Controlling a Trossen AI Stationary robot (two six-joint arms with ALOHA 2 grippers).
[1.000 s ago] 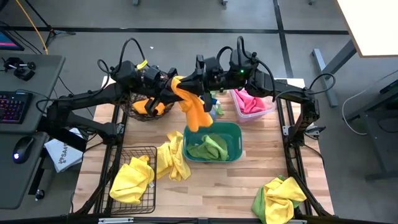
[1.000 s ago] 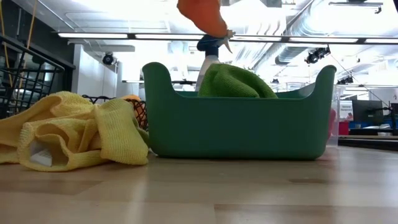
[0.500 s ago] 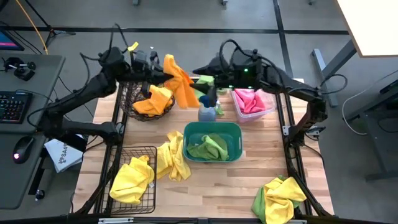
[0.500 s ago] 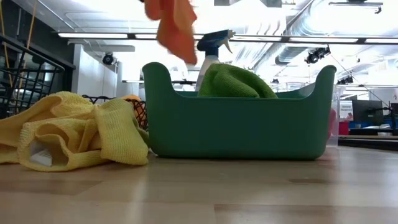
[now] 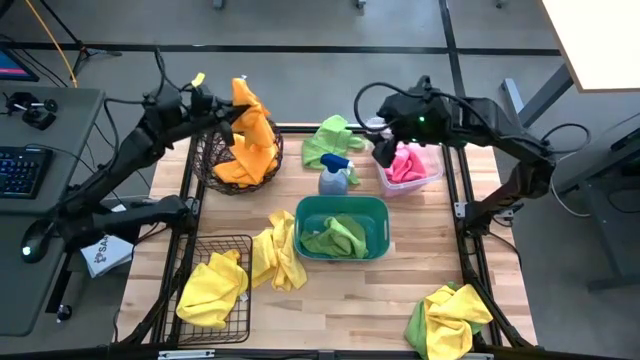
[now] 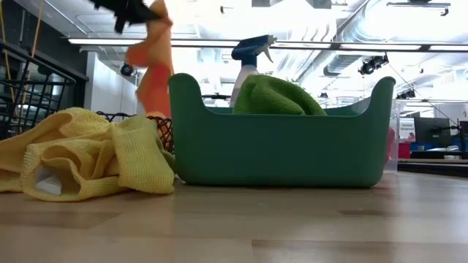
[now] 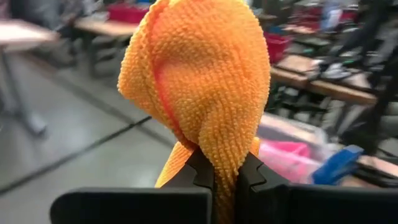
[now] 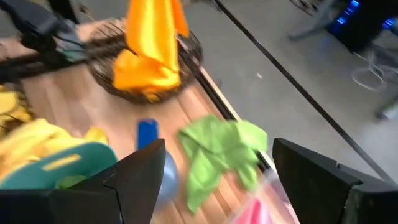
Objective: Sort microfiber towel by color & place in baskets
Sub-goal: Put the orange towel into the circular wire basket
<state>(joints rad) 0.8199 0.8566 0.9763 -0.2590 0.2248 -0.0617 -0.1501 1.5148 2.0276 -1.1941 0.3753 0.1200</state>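
My left pincer (image 7: 225, 177) was clenched on one orange towel (image 5: 250, 125), hanging over the round wire basket (image 5: 215, 152), which held one more orange cloth (image 5: 232, 170). My right pincer (image 5: 383, 143) stood released above the clear bin (image 5: 432, 172) with one pink towel (image 5: 406, 163). One lime towel (image 5: 328, 143) lay loose beside the spray bottle (image 5: 333, 177); one sat in the teal tub (image 5: 380, 211). Yellow counted: one in the rectangular basket (image 5: 243, 242), one beside it. One mixed pile (image 5: 450, 318) at the worktop (image 5: 350, 300) corner.
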